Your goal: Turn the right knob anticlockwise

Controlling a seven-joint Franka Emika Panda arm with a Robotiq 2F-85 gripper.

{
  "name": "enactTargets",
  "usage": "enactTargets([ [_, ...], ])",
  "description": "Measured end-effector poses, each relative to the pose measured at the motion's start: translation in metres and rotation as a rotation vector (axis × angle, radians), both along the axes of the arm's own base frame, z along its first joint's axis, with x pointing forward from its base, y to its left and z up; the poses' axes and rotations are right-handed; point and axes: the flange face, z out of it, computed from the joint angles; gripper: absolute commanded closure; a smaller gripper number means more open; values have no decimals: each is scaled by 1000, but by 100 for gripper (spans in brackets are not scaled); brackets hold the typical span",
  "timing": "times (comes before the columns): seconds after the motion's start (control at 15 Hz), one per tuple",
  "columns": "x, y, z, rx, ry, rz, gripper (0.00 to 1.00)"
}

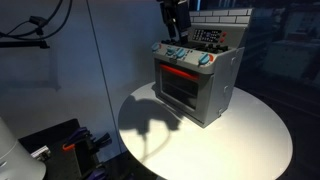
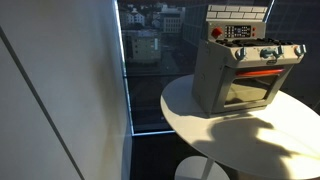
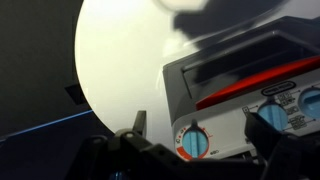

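Note:
A grey toy oven (image 1: 200, 95) stands on a round white table (image 1: 250, 140) and shows in both exterior views (image 2: 215, 80). Its row of pale-teal knobs runs along the top front. The right knob (image 1: 205, 61) (image 2: 297, 50) is the end one. In the wrist view it is the teal knob with an orange ring (image 3: 194, 142) by the oven's corner. My gripper (image 1: 176, 22) hangs above and in front of the knob row, clear of the oven. It is open and empty, and in the wrist view its fingers (image 3: 197, 125) frame the right knob without touching it. The gripper is out of frame in one exterior view.
More teal knobs (image 3: 272, 118) sit further along the row. A tiled back panel (image 2: 235, 22) rises behind the knobs. The red door handle (image 1: 178, 72) is below them. A glass wall (image 2: 150, 60) stands beside the table. Dark equipment (image 1: 60, 145) sits low near the table edge.

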Motion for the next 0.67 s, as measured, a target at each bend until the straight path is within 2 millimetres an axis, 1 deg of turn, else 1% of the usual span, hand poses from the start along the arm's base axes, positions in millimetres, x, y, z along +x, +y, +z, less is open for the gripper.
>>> enactTargets([
  [0.27,20,-6,-17,-17,-68,-10,0],
  [0.47,35,-12,-36,-22,-98,-22,0],
  [0.67,44,-16,-51,-20,-105,-32,0],
])
